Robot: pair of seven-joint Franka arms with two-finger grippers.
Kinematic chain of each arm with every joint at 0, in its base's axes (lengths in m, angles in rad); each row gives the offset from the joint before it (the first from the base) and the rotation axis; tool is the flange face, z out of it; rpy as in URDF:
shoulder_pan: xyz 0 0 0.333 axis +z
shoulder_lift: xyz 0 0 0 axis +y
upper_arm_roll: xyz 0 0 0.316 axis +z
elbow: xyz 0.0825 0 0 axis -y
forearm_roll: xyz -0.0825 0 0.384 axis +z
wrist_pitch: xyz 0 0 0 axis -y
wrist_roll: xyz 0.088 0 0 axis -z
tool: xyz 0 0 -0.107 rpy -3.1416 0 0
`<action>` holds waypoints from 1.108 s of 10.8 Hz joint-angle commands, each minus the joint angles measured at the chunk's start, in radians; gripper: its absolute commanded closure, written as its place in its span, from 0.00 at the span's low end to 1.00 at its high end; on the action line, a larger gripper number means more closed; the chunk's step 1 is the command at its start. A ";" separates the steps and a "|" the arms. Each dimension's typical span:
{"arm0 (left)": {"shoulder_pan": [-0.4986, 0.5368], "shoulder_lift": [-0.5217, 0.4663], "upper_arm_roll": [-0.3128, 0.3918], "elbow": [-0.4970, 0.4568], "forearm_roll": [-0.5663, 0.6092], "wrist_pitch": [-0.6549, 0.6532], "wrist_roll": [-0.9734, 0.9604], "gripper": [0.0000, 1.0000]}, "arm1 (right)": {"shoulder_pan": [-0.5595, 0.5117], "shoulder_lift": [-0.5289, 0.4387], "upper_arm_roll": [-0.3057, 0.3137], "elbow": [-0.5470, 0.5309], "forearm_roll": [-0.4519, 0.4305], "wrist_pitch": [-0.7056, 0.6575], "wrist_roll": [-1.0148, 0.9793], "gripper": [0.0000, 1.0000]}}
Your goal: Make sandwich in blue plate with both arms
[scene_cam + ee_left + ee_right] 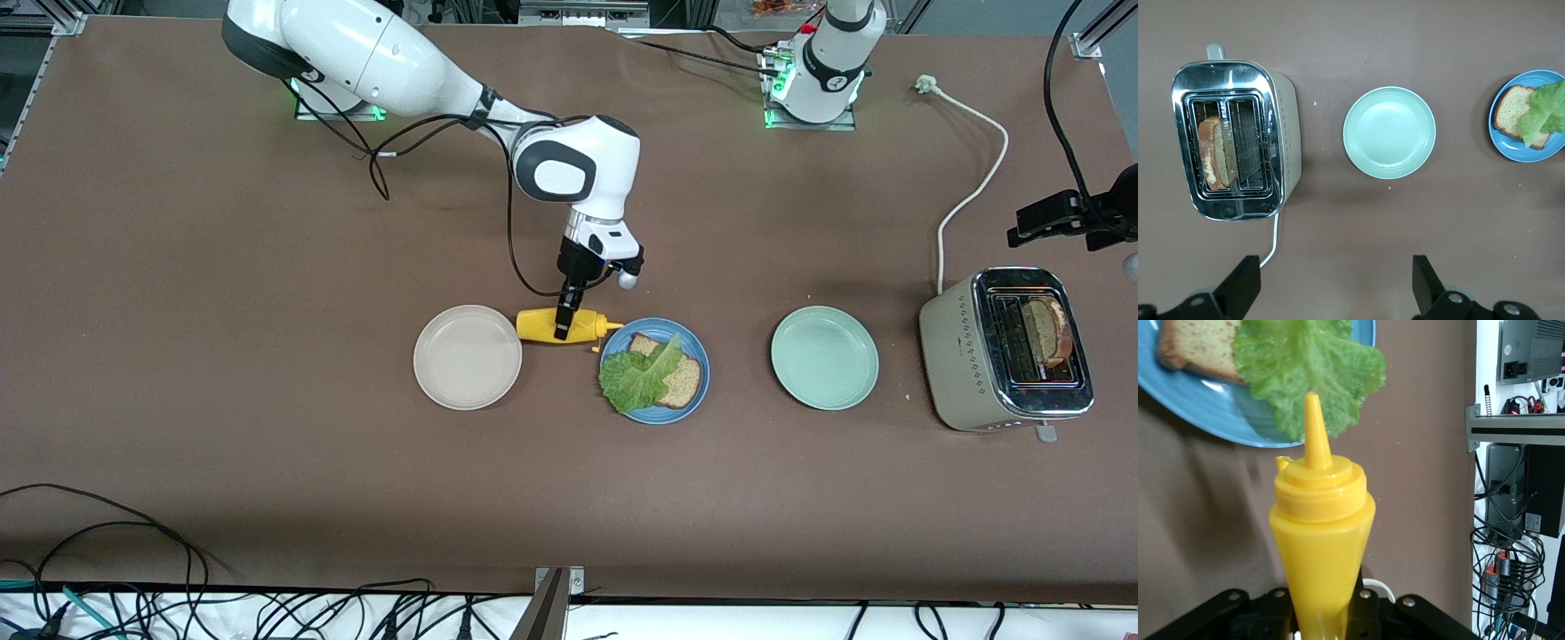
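Note:
The blue plate (698, 351) holds one slice of brown bread (683, 382) with a green lettuce leaf (640, 378) lying over it. Beside it, toward the right arm's end, a yellow sauce bottle (542, 324) is held in the air with its nozzle toward the plate. My right gripper (563, 331) is shut around the bottle's body (1321, 540). A second bread slice (1049, 329) stands in the toaster (1005, 351). My left gripper (1336, 280) hangs open and empty high over the table near the toaster (1231, 130); it shows at the right edge of the front view.
A beige plate (468, 356) sits beside the bottle toward the right arm's end. A mint-green plate (824, 357) lies between the blue plate and the toaster. The toaster's white cord (973, 178) runs toward the left arm's base. Cables lie along the table edge nearest the front camera.

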 commanded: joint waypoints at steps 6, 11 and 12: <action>0.024 0.013 -0.002 0.019 -0.026 0.016 0.015 0.00 | 0.048 0.079 -0.025 0.093 -0.089 -0.018 0.002 1.00; 0.025 0.016 -0.001 0.019 -0.026 0.016 0.014 0.00 | 0.063 0.112 -0.023 0.092 -0.165 -0.090 -0.004 1.00; 0.025 0.016 -0.001 0.019 -0.026 0.016 0.014 0.00 | 0.063 0.109 -0.020 0.093 -0.158 -0.093 -0.004 1.00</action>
